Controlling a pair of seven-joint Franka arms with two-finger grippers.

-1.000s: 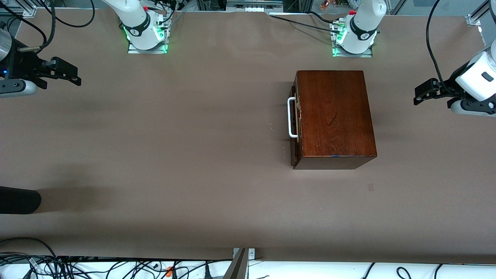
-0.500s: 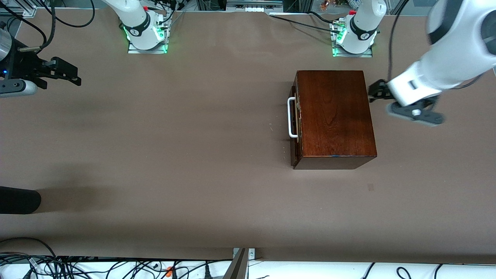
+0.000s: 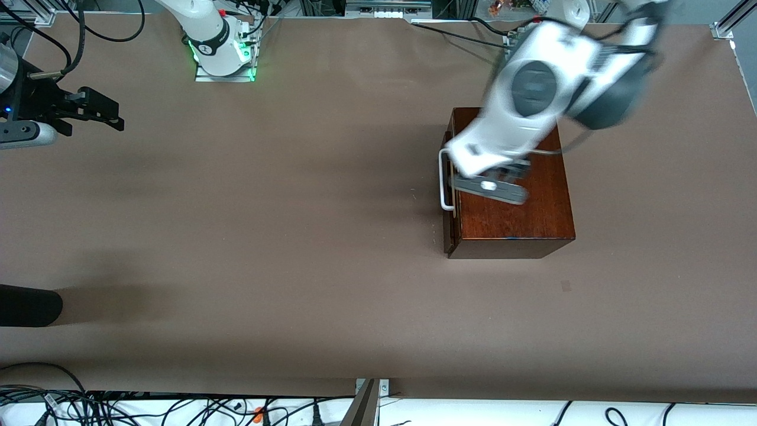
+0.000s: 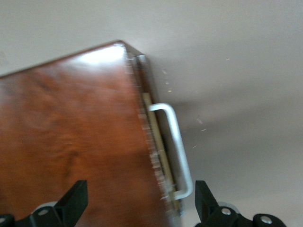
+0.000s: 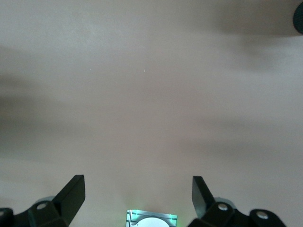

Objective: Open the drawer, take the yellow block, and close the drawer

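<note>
The dark reddish-brown wooden box (image 3: 532, 207) stands toward the left arm's end of the table. Its drawer (image 3: 447, 225) is pushed in, with the white U-shaped handle (image 3: 443, 186) facing the right arm's end. The yellow block is hidden. My left arm's blurred wrist (image 3: 494, 154) hangs over the box top by the handle edge. In the left wrist view the left gripper (image 4: 141, 203) is open, with the box top (image 4: 71, 132) and handle (image 4: 175, 146) below it and nothing between the fingers. My right gripper (image 3: 103, 115) waits open over bare table at the right arm's end, also empty in its wrist view (image 5: 138, 194).
A black rounded object (image 3: 29, 305) juts in at the table's edge at the right arm's end, nearer the front camera. The right arm's base (image 3: 222, 53) glows green along the top. Cables (image 3: 177, 408) lie past the near edge.
The left arm has swung in from the left arm's end of the table to over the box, above the handle edge. The right arm and the box have not moved.
</note>
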